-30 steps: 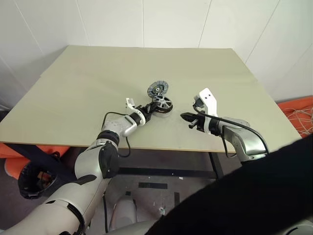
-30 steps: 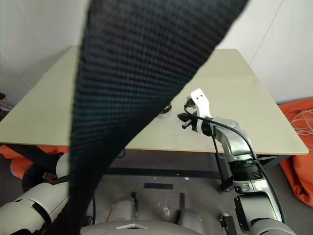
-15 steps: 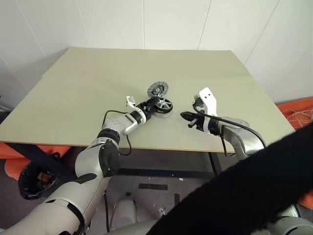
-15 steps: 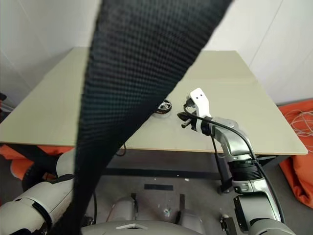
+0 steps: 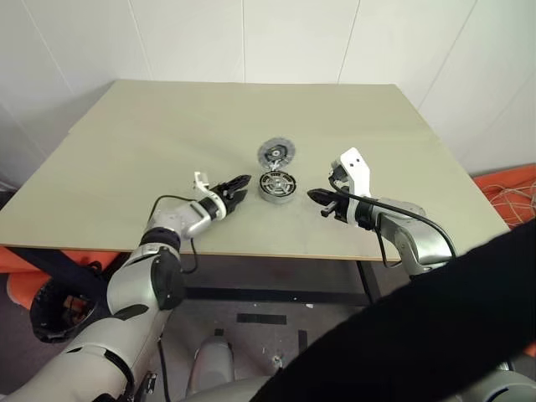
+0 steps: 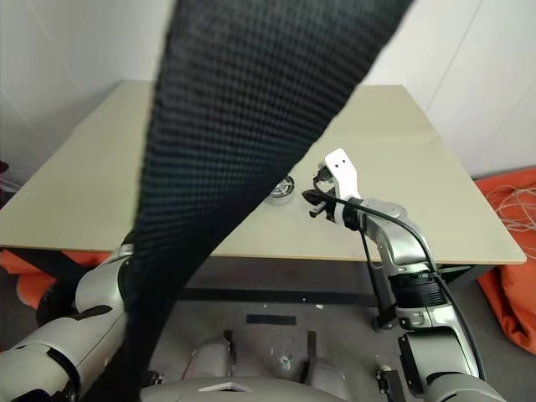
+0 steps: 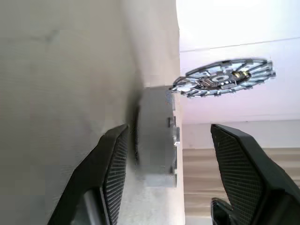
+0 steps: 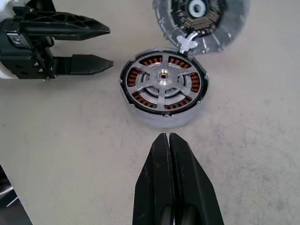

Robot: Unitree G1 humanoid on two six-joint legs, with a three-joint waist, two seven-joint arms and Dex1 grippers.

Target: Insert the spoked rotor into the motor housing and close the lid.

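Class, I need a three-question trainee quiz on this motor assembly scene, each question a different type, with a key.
1. True or false: the spoked rotor already sits in the motor housing.
2. The lid is: A) shut on the housing, B) open, beside the housing, C) in the right hand.
3. Which hand is open: the left hand or the right?

Key: 1 true; 2 B; 3 left.
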